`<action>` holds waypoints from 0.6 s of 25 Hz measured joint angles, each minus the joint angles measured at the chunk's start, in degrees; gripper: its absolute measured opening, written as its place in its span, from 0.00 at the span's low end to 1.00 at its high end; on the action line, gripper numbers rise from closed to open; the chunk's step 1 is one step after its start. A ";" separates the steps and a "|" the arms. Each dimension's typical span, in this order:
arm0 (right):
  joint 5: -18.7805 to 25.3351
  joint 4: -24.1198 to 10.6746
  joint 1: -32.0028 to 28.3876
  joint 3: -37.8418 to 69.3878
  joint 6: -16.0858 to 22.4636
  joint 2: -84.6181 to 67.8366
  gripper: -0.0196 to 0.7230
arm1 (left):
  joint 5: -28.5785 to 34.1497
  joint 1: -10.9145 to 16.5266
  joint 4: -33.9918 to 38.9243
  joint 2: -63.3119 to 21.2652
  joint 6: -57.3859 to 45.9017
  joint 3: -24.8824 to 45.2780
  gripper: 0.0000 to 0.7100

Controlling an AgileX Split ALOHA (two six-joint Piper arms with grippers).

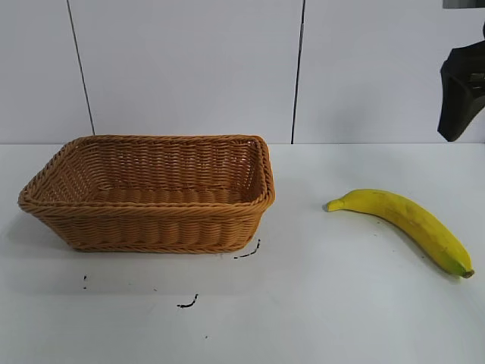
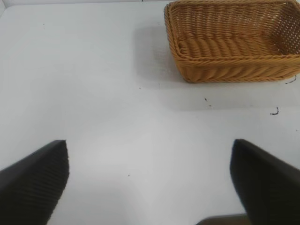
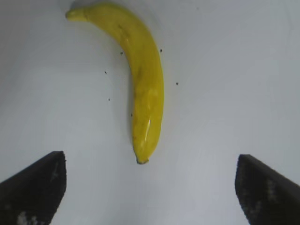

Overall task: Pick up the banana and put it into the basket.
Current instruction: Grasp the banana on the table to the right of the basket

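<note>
Right wrist view: the right gripper [image 3: 150,187] hangs above the banana [image 3: 143,84], jaws wide apart to straddle it; the left gripper [image 2: 150,183] idles, jaws apart, short of the basket [image 2: 234,42].

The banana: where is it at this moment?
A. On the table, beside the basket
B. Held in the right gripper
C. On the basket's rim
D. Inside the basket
A: the banana lies on the white table, apart from the empty basket, untouched.

Right end effector [image 1: 462,91] and basket [image 2: 234,47] cropped at frame edges
</note>
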 joint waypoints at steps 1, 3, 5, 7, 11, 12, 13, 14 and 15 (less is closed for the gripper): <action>-0.12 0.69 0.00 0.00 0.01 1.28 0.92 | 0.00 0.00 0.00 0.00 0.00 0.00 0.98; -1.03 1.19 0.00 -0.06 -0.01 3.54 0.92 | 0.00 0.00 0.00 0.00 0.00 0.00 0.98; -2.43 1.41 0.00 -0.06 -0.01 5.81 0.92 | 0.00 0.00 0.00 0.00 0.00 0.00 0.98; -4.15 1.52 0.00 -0.10 -0.01 7.75 0.92 | 0.00 0.00 0.00 0.00 0.00 0.00 0.98; -8.64 1.52 0.00 -0.10 0.24 11.28 0.91 | 0.00 0.00 0.00 0.00 0.00 0.00 0.98; -9.68 1.52 0.00 -0.10 0.51 12.01 0.91 | 0.00 0.00 0.00 0.00 0.00 0.00 0.98; -10.49 1.52 0.00 -0.10 0.81 12.57 0.91 | 0.00 0.00 0.00 0.00 0.00 0.00 0.98; -11.14 1.52 0.00 -0.10 0.93 13.13 0.91 | 0.00 0.00 0.00 0.00 0.00 0.00 0.98; -11.49 1.52 0.00 -0.10 1.07 13.50 0.91 | 0.00 0.00 0.00 0.00 0.00 0.00 0.98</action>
